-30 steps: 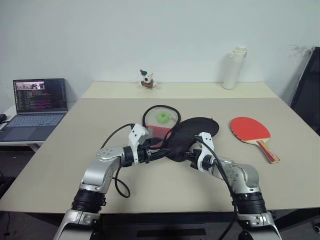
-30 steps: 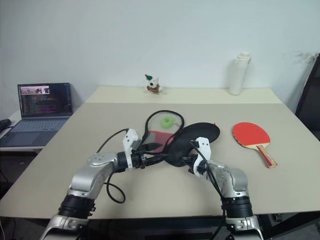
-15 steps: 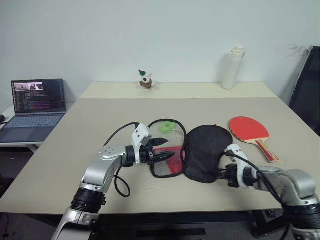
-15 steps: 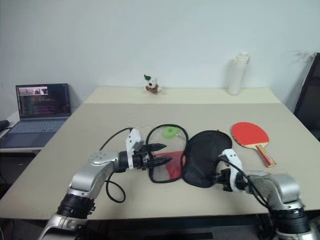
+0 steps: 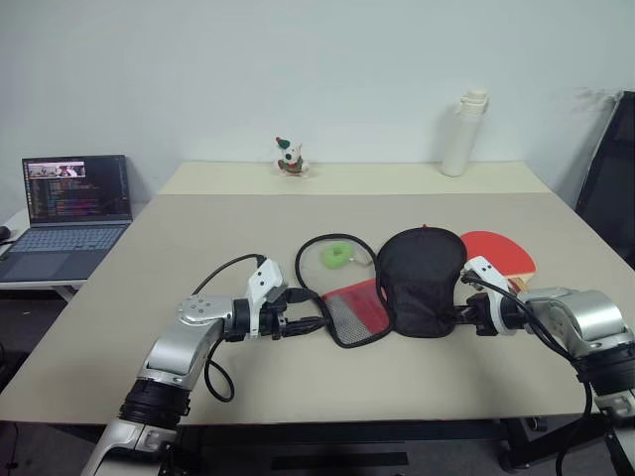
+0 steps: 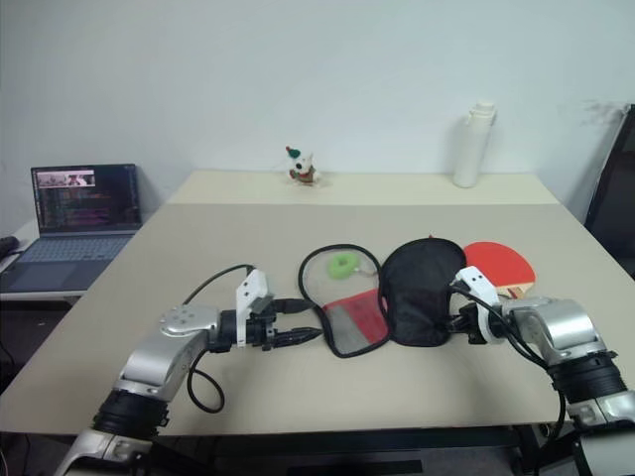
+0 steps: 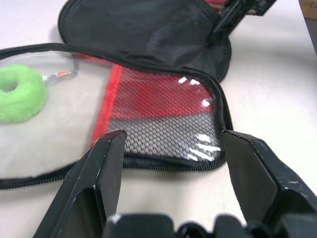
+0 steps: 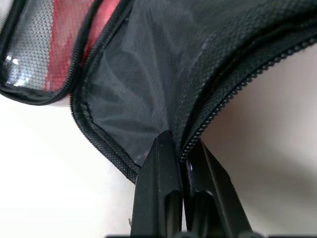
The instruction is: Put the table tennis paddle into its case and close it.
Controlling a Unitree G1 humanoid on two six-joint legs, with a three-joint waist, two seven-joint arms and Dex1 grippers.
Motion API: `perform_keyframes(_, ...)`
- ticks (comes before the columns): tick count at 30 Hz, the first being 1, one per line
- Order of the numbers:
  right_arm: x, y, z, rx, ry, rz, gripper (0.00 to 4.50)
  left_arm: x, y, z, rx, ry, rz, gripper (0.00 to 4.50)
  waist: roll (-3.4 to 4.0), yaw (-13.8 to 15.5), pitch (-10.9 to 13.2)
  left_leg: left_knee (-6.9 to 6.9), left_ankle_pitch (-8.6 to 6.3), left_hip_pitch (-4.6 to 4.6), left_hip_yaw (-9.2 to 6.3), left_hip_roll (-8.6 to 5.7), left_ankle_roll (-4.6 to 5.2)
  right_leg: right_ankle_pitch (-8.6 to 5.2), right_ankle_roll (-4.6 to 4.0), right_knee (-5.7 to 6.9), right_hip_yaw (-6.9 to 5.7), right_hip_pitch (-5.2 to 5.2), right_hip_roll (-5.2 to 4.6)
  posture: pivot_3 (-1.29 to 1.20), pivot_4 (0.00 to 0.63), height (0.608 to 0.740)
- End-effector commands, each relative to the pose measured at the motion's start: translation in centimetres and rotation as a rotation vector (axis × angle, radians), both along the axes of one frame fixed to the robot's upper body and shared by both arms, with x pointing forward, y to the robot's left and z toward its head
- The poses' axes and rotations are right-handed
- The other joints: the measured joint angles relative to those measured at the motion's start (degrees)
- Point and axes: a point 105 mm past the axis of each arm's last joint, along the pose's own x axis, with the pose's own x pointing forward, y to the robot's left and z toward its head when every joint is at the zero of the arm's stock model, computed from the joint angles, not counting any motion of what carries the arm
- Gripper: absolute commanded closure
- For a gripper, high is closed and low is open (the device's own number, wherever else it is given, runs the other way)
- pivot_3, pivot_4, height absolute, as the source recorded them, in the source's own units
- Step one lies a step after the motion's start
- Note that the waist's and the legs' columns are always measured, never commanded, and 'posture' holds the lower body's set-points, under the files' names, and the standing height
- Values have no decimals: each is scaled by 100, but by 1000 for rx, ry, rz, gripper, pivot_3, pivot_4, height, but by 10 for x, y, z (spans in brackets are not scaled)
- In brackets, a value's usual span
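Observation:
The case lies unzipped and spread open on the table, its black half beside its red mesh half. A green ring tag lies inside the loop of the zip edge. My right gripper is shut on the zip edge of the black half at its near right side. Behind that half the red paddle lies on the table, partly hidden by it. My left gripper is open just left of the mesh half, holding nothing.
An open laptop sits on a side desk at the left. A white bottle and a small toy figure stand at the table's far side. A black chair back is at the right edge.
My right gripper swung to the right with the case's black half, spreading the case open and carrying it in front of the paddle. The left gripper drew back slightly to the left, still open.

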Motion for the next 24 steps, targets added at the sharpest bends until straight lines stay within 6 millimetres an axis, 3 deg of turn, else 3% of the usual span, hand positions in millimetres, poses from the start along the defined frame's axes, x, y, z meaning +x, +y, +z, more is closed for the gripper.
perform_keyframes(1,13,-7,9,-43,-66,-3,4484,-2,0,7,6,-37,-7,1163,0,-3,0,0,0,1,0,0,0,0,0,1,1,0,0,0,150,740)
perform_keyframes(10,28,-32,19,-73,-107,-52,4484,-3,2,3,13,-36,-2,1163,3,1,2,2,0,1,2,-1,0,1,-1,3,0,0,-3,0,150,740)
perform_keyframes(14,25,-34,20,-75,-103,-37,3533,-2,0,2,12,-36,-6,1163,3,3,2,2,0,1,1,-2,0,1,-1,4,1,0,-4,0,150,740)
perform_keyframes(18,19,-35,21,-89,-99,0,2094,-1,-1,0,14,-34,-12,1163,3,5,2,2,0,1,0,-1,0,1,-1,4,1,0,-4,0,150,740)
perform_keyframes(24,23,-54,38,-140,-172,-38,31,-2,-3,-3,15,-31,-22,1163,6,4,3,2,0,3,2,-1,0,1,-1,5,2,-1,-4,0,150,740)
